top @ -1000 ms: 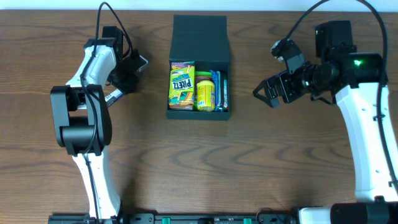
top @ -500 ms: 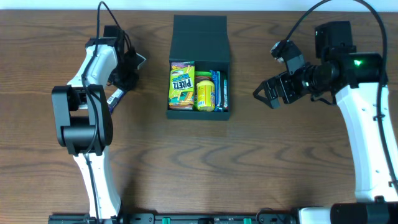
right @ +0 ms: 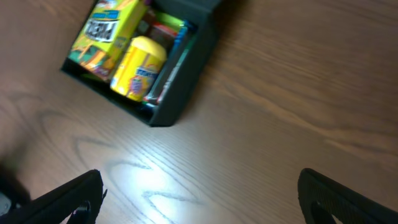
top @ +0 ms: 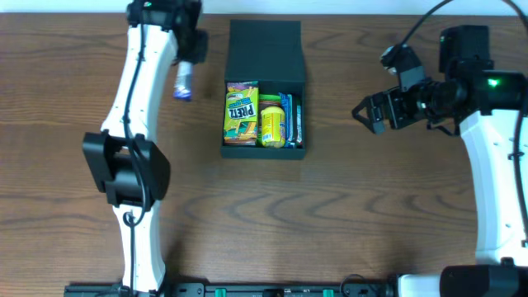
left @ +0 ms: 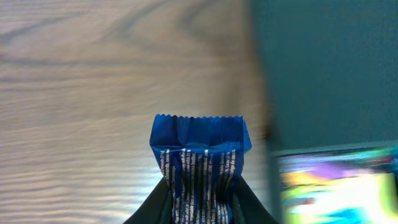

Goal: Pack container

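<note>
Overhead: dark teal square container (top: 262, 152), lid (top: 266, 49) open, snacks (top: 241, 114) inside.

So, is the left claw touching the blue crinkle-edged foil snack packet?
Touching. Left wrist view: the left claw pinches the blue crinkle-edged foil snack packet between both fingers.
</note>
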Motion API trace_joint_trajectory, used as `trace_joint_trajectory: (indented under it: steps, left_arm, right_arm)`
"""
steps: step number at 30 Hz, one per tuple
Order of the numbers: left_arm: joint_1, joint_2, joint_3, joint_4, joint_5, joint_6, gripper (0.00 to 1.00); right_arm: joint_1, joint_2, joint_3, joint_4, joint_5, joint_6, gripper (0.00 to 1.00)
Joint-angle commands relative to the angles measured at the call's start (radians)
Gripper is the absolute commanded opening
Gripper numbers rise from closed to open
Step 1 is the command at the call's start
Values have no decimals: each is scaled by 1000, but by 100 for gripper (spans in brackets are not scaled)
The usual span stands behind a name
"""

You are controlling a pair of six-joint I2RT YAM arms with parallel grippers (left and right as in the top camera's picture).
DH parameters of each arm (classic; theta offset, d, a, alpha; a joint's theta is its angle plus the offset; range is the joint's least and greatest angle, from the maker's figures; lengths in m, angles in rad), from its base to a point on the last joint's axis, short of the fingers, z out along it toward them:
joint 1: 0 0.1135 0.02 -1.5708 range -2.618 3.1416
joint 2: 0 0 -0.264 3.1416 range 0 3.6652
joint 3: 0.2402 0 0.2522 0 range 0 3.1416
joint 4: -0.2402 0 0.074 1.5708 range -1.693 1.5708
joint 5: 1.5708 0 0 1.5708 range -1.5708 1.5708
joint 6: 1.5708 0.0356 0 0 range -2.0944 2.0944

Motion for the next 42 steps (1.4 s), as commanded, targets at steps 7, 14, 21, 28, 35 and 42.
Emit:
trace_joint_trajectory:
  steps: [7, 14, 21, 28, 35, 42]
  left_arm:
    - [-233, -34, 5, 7, 87, -389, 6]
    - [-367, -34, -109, 101, 87, -502, 6]
    - [-396, -34, -214, 152, 90, -560, 6]
    - [-396, -33, -238, 179, 109, -583, 33]
    - [-380, -34, -230, 187, 113, -545, 56]
    - [-264, -50, -134, 181, 104, -439, 5]
  right_arm:
    - [-36, -11, 10, 15, -1, 20, 99]
    - [-36, -11, 10, 18, -1, 20, 99]
    - [-36, -11, 10, 18, -1, 20, 99]
    - [-36, -11, 10, 18, -1, 20, 99]
    - [-35, -11, 10, 21, -1, 21, 99]
    - [-34, -6, 9, 110, -3, 144, 2]
